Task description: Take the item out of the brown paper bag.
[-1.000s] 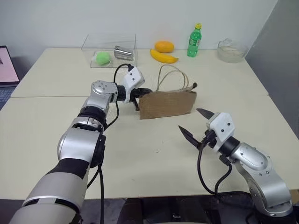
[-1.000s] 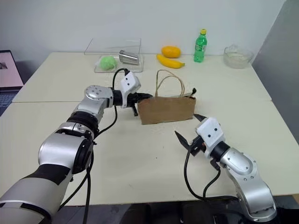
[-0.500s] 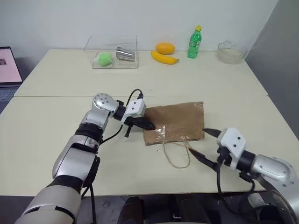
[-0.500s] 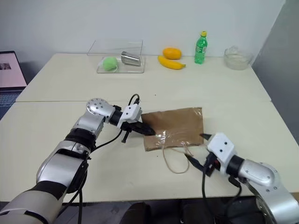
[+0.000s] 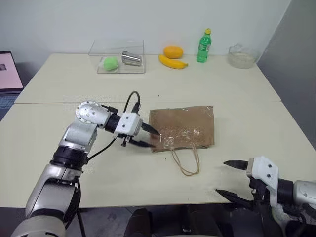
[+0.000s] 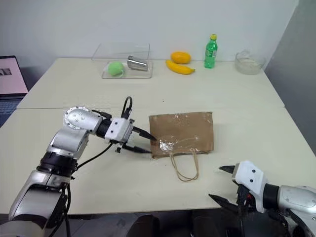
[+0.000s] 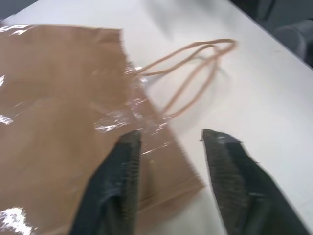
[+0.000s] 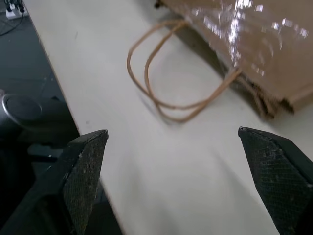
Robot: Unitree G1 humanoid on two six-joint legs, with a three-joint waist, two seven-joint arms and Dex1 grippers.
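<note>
I see the brown paper bag lying flat on its side on the table, about midway between the left and right edges and somewhat nearer the front edge than the back. Its mouth faces the front edge, and its two loop handles trail out flat on the tabletop toward me. Strips of shiny clear tape catch the light across the paper near the mouth.

My left gripper is at the bag's left front corner with its fingers parted (one finger lies over the paper in the left wrist view, the other over bare table just beside the bag's edge). I cannot tell whether either finger actually touches the paper; nothing is held between them.

My right gripper hangs at the front edge of the table, toward the right corner, with its fingers spread wide and nothing in them. It is well apart from the bag; the right wrist view looks across bare tabletop to the handles and the taped mouth.

I cannot see the item; the bag looks flat and its mouth shows nothing red.

Along the back edge stand a clear plastic box holding a green ball and a metal cup, then a banana, an orange fruit, a green soda bottle and a glass bowl.
</note>
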